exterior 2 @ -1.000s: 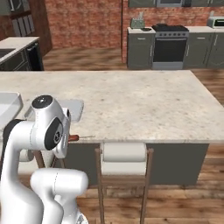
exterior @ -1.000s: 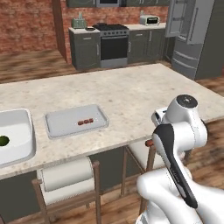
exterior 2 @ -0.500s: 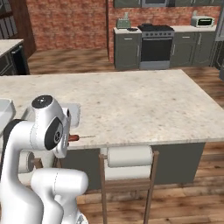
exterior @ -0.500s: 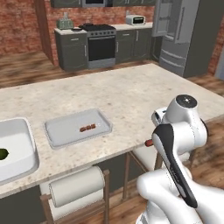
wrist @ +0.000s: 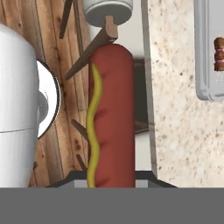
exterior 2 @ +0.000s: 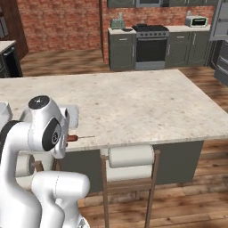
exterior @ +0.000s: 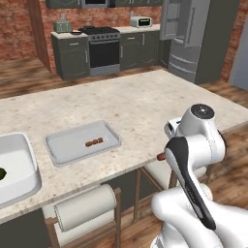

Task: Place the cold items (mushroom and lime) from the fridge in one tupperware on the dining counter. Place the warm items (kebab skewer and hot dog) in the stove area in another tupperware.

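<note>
My gripper (wrist: 111, 180) is shut on the hot dog (wrist: 111, 113), a red sausage with a yellow mustard line, held beside the dining counter's near edge. One end of the hot dog (exterior: 160, 156) pokes out past the arm, also seen as the hot dog (exterior 2: 71, 138) low at the counter edge. A shallow grey tupperware (exterior: 68, 150) on the counter holds the kebab skewer (exterior: 93, 142), and the kebab skewer (wrist: 218, 53) lies ahead and to the side of the hand. A deeper white tupperware (exterior: 19, 150) at the left holds a dark green lime (exterior: 1, 173). The mushroom is hidden.
Two stools with white rolled cushions (exterior: 82, 209) (exterior 2: 131, 161) stand under the counter's near edge (exterior 2: 147, 140). The stove (exterior: 99, 46) and dark cabinets line the back wall, with the fridge (exterior: 189, 34) at the right. Wooden floor lies around the counter.
The whole scene has slid left in both base views, so the base has moved. The hot dog stays in my grip.
</note>
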Robot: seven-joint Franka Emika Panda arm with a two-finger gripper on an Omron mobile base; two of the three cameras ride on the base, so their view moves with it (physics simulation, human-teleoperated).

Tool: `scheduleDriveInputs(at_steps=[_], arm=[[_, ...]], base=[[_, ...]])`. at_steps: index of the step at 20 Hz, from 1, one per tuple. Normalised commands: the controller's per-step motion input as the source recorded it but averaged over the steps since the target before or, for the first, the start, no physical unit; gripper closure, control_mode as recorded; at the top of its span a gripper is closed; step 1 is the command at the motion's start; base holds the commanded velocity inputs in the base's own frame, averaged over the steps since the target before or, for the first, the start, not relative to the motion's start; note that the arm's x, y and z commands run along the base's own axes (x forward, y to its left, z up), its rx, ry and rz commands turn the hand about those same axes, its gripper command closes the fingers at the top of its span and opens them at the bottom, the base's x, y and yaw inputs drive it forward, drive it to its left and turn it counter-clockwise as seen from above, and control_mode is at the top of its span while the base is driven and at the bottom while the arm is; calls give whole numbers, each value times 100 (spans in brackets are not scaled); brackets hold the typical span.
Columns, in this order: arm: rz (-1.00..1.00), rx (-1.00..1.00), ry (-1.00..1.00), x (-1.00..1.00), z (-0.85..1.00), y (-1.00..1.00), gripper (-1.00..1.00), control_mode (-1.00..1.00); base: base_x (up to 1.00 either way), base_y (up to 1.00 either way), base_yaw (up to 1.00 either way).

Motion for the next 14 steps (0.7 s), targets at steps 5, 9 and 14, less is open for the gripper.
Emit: scheduleDriveInputs(at_steps=[5,9,14], arm=[[0,-2,0,65,46,70,100,-100],[12,3,0,75,44,42,100,-100],[28,7,0,86,18,43,100,-100]], base=[[0,0,0],[0,0,0],[0,0,0]])
